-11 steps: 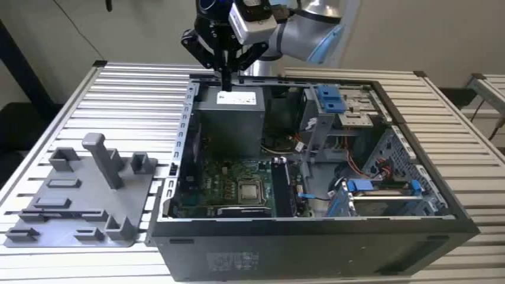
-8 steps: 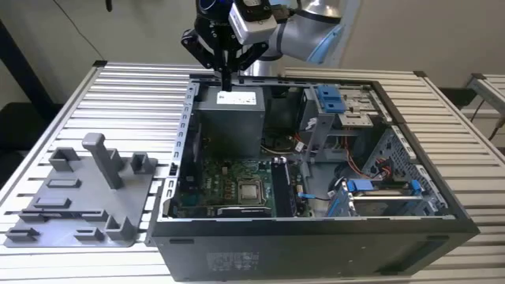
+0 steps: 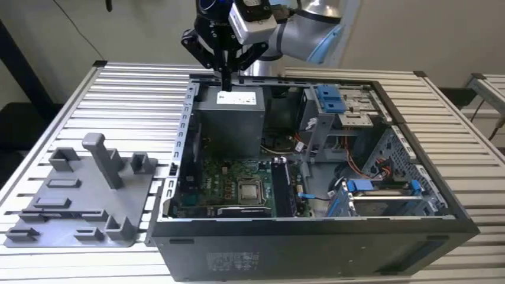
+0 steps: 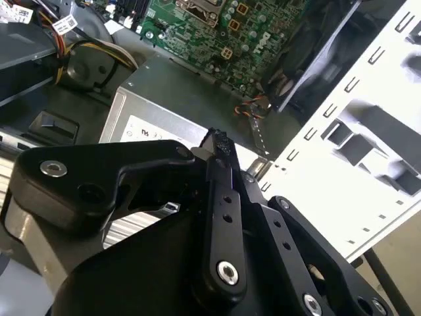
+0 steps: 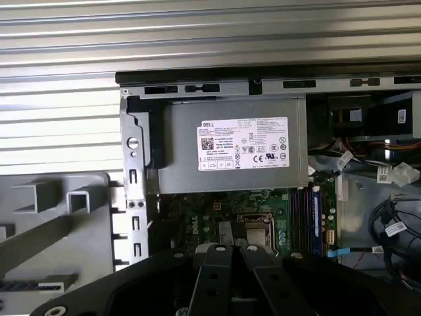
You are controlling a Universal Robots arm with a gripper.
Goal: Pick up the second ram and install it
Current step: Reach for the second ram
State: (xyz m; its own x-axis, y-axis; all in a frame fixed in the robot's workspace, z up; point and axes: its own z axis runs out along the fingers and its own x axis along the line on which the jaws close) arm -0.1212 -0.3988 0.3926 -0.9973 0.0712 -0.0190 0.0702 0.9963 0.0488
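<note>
My gripper (image 3: 227, 86) hangs shut over the back of the open computer case (image 3: 316, 236), just above the grey power supply (image 3: 229, 118). In both wrist views its black fingers (image 4: 219, 141) (image 5: 230, 253) lie pressed together with nothing between them. A thin dark strip (image 5: 29, 286), which looks like the second ram, stands on edge in a slot of the grey fixture tray (image 3: 79, 195); I cannot be sure of it. The tray is at the exterior view's left, well away from the gripper. The memory slots (image 3: 282, 186) (image 5: 306, 220) run beside the processor (image 3: 251, 190).
The case's metal walls rise around the motherboard (image 3: 221, 177). Blue drive brackets (image 3: 332, 97) and loose cables (image 3: 355, 171) fill the case's side at the exterior view's right. Upright posts (image 3: 99, 157) stand on the tray. The slatted table (image 3: 118, 100) lies around both.
</note>
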